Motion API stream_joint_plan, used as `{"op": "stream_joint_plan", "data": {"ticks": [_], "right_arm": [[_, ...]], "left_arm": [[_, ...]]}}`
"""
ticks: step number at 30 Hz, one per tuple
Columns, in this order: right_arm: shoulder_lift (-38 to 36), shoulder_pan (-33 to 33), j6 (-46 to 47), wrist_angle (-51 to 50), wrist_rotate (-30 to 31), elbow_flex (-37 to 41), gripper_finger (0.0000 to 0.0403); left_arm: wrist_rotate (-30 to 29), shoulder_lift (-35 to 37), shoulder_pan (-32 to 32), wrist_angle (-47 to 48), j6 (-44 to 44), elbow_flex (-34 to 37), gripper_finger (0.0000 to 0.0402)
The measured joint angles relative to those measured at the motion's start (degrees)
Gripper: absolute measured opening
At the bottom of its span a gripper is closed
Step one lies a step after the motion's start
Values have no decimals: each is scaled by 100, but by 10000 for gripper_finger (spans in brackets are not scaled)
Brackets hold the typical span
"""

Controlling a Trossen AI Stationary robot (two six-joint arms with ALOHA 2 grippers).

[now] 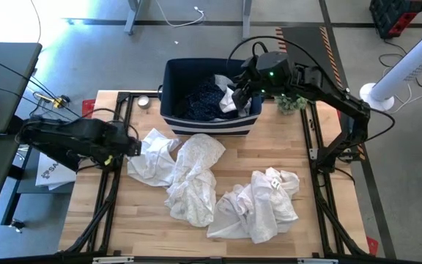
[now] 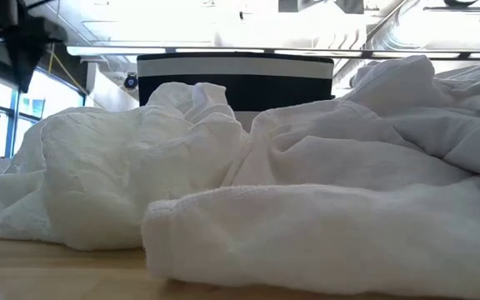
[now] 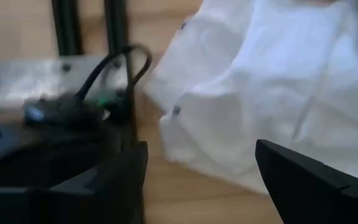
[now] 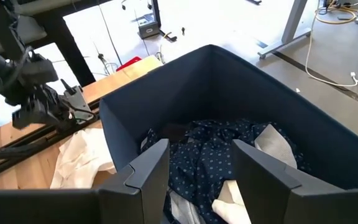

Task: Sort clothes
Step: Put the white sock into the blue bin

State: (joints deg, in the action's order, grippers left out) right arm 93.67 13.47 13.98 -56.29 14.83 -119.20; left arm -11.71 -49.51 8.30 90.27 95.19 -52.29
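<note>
- High view: the right gripper hangs over the navy bin, which stands at the table's far edge. A dark dotted garment and some pale cloth lie directly beneath it inside. The left gripper hangs at the left side, its tip above the edge of a white shirt. Past that shirt lies a cream garment, and farther toward the right arm's side a third white heap.
- Judgement: all pieces are limp, light and crumpled. They should bunch under a pinch and trail when lifted, so a raised fold or ridge is the best hold.
- Low view: white cloth fills the foreground on the wooden table, with the striped bin behind it and bright room lighting beyond. The left gripper shows at the top left corner.
- Left wrist view: the fingers stand wide apart and hold nothing. The white shirt with small buttons lies just ahead of them on the wood.
- Right wrist view: the fingers are spread and empty above the dotted garment. Concrete floor, cables and table legs lie beyond the bin.
</note>
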Motion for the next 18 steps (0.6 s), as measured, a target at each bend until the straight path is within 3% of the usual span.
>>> {"op": "stream_joint_plan", "data": {"ticks": [6, 14, 18], "right_arm": [[0, 0, 4, 0, 0, 0, 169], [0, 0, -11, 0, 0, 0, 169], [0, -2, -95, -1, -8, 0, 169]], "left_arm": [[67, -603, -251, -443, -410, -4, 296], [101, -1184, -1006, -909, -1605, 20, 296], [723, -1344, -1501, -1688, -2138, 600, 296]]}}
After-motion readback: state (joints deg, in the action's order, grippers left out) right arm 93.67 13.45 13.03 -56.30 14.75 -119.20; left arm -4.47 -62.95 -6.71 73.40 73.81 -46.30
